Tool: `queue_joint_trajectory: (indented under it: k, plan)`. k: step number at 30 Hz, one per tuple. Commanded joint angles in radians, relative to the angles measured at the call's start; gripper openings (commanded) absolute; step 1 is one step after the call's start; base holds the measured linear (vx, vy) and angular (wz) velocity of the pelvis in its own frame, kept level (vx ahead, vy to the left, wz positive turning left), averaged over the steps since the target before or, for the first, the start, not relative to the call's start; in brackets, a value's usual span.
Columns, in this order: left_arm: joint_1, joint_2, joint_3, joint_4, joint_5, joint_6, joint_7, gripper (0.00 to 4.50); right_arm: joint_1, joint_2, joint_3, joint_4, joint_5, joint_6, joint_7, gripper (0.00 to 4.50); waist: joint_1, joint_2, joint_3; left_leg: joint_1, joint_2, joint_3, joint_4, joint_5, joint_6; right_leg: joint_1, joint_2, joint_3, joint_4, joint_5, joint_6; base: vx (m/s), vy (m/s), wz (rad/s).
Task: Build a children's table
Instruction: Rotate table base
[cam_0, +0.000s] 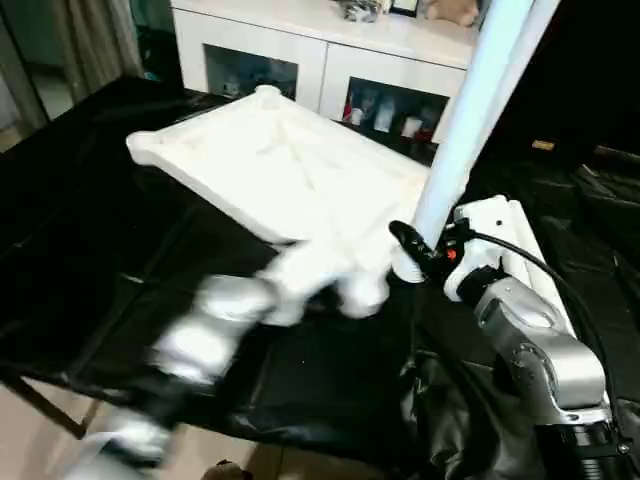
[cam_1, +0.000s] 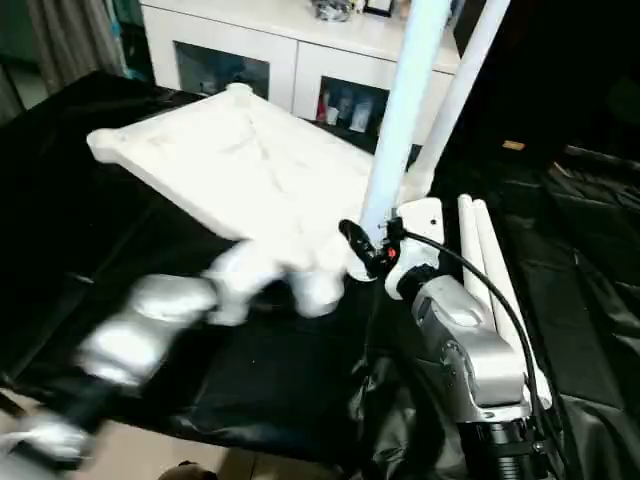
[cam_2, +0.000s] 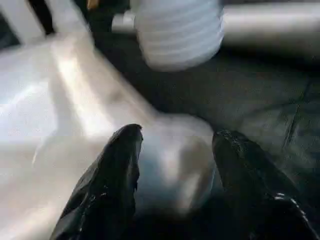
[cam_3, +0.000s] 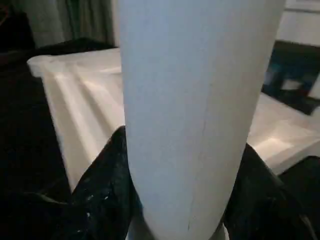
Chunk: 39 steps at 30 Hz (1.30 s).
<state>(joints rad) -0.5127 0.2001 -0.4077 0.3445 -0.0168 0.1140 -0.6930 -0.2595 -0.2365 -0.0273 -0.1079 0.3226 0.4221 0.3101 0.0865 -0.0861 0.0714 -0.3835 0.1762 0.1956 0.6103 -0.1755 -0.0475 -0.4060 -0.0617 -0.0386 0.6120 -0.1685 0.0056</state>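
The children's table top (cam_0: 280, 160) lies tilted, ribbed underside up, on the black sheet. My left gripper (cam_2: 175, 137) is closed around its near rounded corner socket (cam_2: 175, 160), one black finger on each side. My left arm (cam_0: 210, 330) is blurred. My right gripper (cam_0: 420, 255) is shut on a pale-blue tube leg (cam_0: 470, 110) and holds it upright, slightly leaning, just beside that corner. The leg's ribbed lower end (cam_2: 177, 30) hangs close above the sheet. Behind it rises a second white tube (cam_1: 460, 90).
Two more white tube legs (cam_0: 535, 270) lie side by side on the black-sheeted work table (cam_0: 100, 250), to the right of my right wrist. A white glass-door cabinet (cam_0: 320, 50) stands behind the table. The table's front edge (cam_0: 250, 425) runs close below my arms.
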Motion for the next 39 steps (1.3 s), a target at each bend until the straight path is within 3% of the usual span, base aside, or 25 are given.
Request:
queue_joint_trajectory:
  k: [1,4,5,9,11,15,17,19,20,21,23,24,25,26,28,29,30,31,32,33,35,39]
  plan:
    - [-0.033,0.002,0.039,-0.042,-0.052,-0.023,-0.042,2.64,0.019,-0.013,-0.047,-0.042,0.018,-0.009,-0.012,1.88,-0.001,0.019,-0.077,0.024,0.055,-0.031,-0.084,-0.258,-0.046,0.039,-0.083,0.045,-0.072,-0.216,-0.161,0.000,0.000,0.00]
    - [-0.082,0.040,0.066,-0.035,-0.094,-0.026,-0.136,2.64,0.036,-0.025,-0.074,-0.065,0.029,-0.009,-0.011,1.88,-0.002,0.027,-0.077,0.025,0.052,-0.029,-0.083,-0.251,-0.035,0.040,-0.077,0.043,-0.071,-0.211,-0.165,0.000,0.000,0.00]
    - [-0.100,0.061,0.063,-0.024,-0.089,-0.029,-0.164,2.92,0.041,-0.030,-0.081,-0.068,0.032,-0.010,-0.008,1.88,-0.002,0.028,-0.075,0.028,0.051,-0.029,-0.083,-0.258,-0.033,0.038,-0.076,0.043,-0.074,-0.235,-0.161,0.000,0.000,0.00]
    - [-0.209,0.135,0.018,0.152,0.002,-0.146,-0.261,3.05,0.070,-0.051,-0.096,-0.072,0.025,-0.010,0.002,1.88,-0.002,0.038,-0.075,0.030,0.049,-0.029,-0.085,-0.269,-0.035,0.034,-0.076,0.044,-0.081,-0.291,-0.137,0.000,0.000,0.00]
    - [-0.243,0.143,-0.002,0.225,0.043,-0.205,-0.260,3.39,0.075,-0.053,-0.098,-0.073,0.021,-0.009,0.005,1.88,-0.002,0.040,-0.077,0.030,0.051,-0.031,-0.086,-0.272,-0.043,0.035,-0.078,0.043,-0.079,-0.277,-0.142,0.000,0.000,0.00]
    - [-0.327,0.131,-0.030,0.393,0.079,-0.293,-0.306,3.39,0.081,-0.056,-0.102,-0.079,0.025,-0.003,0.006,1.88,0.004,0.043,-0.079,0.037,0.051,-0.029,-0.084,-0.283,-0.046,0.033,-0.083,0.044,-0.078,-0.254,-0.166,0.000,0.000,0.00]
    - [-0.375,0.112,-0.057,0.482,0.109,-0.350,-0.322,3.39,0.085,-0.057,-0.102,-0.085,0.026,0.002,0.004,1.88,0.006,0.047,-0.081,0.034,0.052,-0.031,-0.084,-0.276,-0.047,0.038,-0.086,0.044,-0.075,-0.237,-0.174,0.000,0.000,0.00]
    - [-0.386,0.108,-0.067,0.502,0.119,-0.353,-0.324,3.39,0.086,-0.057,-0.101,-0.088,0.025,0.003,0.004,1.88,0.006,0.042,-0.081,0.030,0.054,-0.032,-0.084,-0.262,-0.043,0.043,-0.088,0.043,-0.070,-0.204,-0.187,0.000,0.000,0.00]
    - [-0.419,0.092,-0.084,0.569,0.157,-0.378,-0.302,3.39,0.093,-0.060,-0.098,-0.096,0.023,0.005,0.002,1.88,0.003,0.052,-0.079,0.029,0.052,-0.030,-0.084,-0.262,-0.037,0.041,-0.084,0.043,-0.076,-0.191,-0.192,0.000,0.000,0.00]
    - [-0.439,0.084,-0.094,0.604,0.179,-0.381,-0.283,3.39,0.099,-0.061,-0.098,-0.104,0.023,0.007,0.001,1.88,0.003,0.053,-0.083,0.031,0.053,-0.031,-0.082,-0.259,-0.035,0.047,-0.085,0.044,-0.070,-0.161,-0.202,0.000,0.000,0.00]
    - [-0.471,0.072,-0.105,0.664,0.213,-0.401,-0.257,3.39,0.109,-0.061,-0.100,-0.119,0.023,0.012,-0.001,1.88,0.005,0.048,-0.083,0.027,0.050,-0.029,-0.079,-0.236,-0.015,0.050,-0.086,0.044,-0.069,-0.151,-0.209,0.000,0.000,0.00]
    - [-0.499,0.065,-0.121,0.720,0.249,-0.412,-0.230,3.39,0.126,-0.062,-0.102,-0.140,0.023,0.019,-0.004,1.88,0.003,0.071,-0.084,0.029,0.050,-0.030,-0.077,-0.236,-0.013,0.049,-0.084,0.044,-0.071,-0.152,-0.212,0.000,0.000,0.00]
    - [-0.518,0.059,-0.129,0.763,0.266,-0.429,-0.219,3.39,0.135,-0.062,-0.103,-0.151,0.023,0.023,-0.006,1.88,0.002,0.063,-0.083,0.028,0.049,-0.029,-0.077,-0.239,-0.011,0.050,-0.083,0.044,-0.074,-0.153,-0.209,0.000,0.000,0.00]
    - [-0.518,0.059,-0.129,0.763,0.266,-0.429,-0.219,3.39,0.135,-0.062,-0.103,-0.151,0.023,0.023,-0.006,1.88,0.003,0.065,-0.084,0.028,0.048,-0.030,-0.076,-0.237,-0.005,0.053,-0.083,0.044,-0.073,-0.153,-0.209,0.000,0.000,0.00]
    - [-0.540,0.052,-0.147,0.826,0.293,-0.437,-0.224,3.39,0.161,-0.064,-0.106,-0.181,0.024,0.032,-0.013,1.88,0.003,0.087,-0.078,0.028,0.046,-0.031,-0.075,-0.245,0.000,0.050,-0.084,0.045,-0.078,-0.185,-0.210,0.000,0.000,0.00]
    - [-0.547,0.049,-0.152,0.850,0.303,-0.442,-0.227,3.39,0.174,-0.065,-0.109,-0.197,0.024,0.037,-0.017,1.88,0.002,0.083,-0.078,0.025,0.045,-0.031,-0.076,-0.244,0.004,0.054,-0.084,0.045,-0.079,-0.199,-0.210,0.000,0.000,0.00]
    - [-0.554,0.043,-0.153,0.871,0.311,-0.444,-0.222,3.39,0.188,-0.068,-0.111,-0.214,0.023,0.043,-0.022,1.88,0.001,0.089,-0.077,0.025,0.045,-0.031,-0.076,-0.244,0.006,0.053,-0.083,0.045,-0.081,-0.207,-0.209,0.000,0.000,0.00]
    - [-0.557,0.039,-0.148,0.879,0.309,-0.438,-0.222,3.39,0.197,-0.068,-0.114,-0.223,0.023,0.045,-0.026,1.88,0.000,0.102,-0.073,0.026,0.043,-0.032,-0.075,-0.254,0.008,0.051,-0.083,0.044,-0.085,-0.237,-0.204,0.000,0.000,0.00]
    - [-0.560,0.036,-0.146,0.887,0.311,-0.437,-0.219,3.10,0.204,-0.067,-0.116,-0.230,0.023,0.047,-0.028,1.88,-0.001,0.095,-0.074,0.025,0.044,-0.031,-0.076,-0.258,0.010,0.053,-0.082,0.044,-0.088,-0.250,-0.202,0.000,0.000,0.00]
    - [-0.561,0.035,-0.145,0.890,0.312,-0.437,-0.218,3.03,0.206,-0.067,-0.116,-0.232,0.023,0.048,-0.029,1.88,-0.002,0.097,-0.073,0.026,0.043,-0.031,-0.074,-0.259,0.016,0.051,-0.082,0.043,-0.090,-0.283,-0.202,0.000,0.000,0.00]
    - [-0.571,0.015,-0.134,0.917,0.314,-0.431,-0.210,3.00,0.230,-0.066,-0.124,-0.259,0.025,0.057,-0.039,1.88,-0.004,0.113,-0.068,0.026,0.044,-0.033,-0.076,-0.274,0.017,0.046,-0.081,0.042,-0.098,-0.309,-0.198,0.000,0.000,0.00]
    - [-0.578,-0.008,-0.125,0.946,0.320,-0.436,-0.220,2.65,0.250,-0.060,-0.122,-0.283,0.023,0.065,-0.050,1.88,-0.007,0.116,-0.065,0.024,0.041,-0.034,-0.078,-0.281,0.024,0.046,-0.080,0.041,-0.101,-0.338,-0.185,0.000,0.000,0.00]
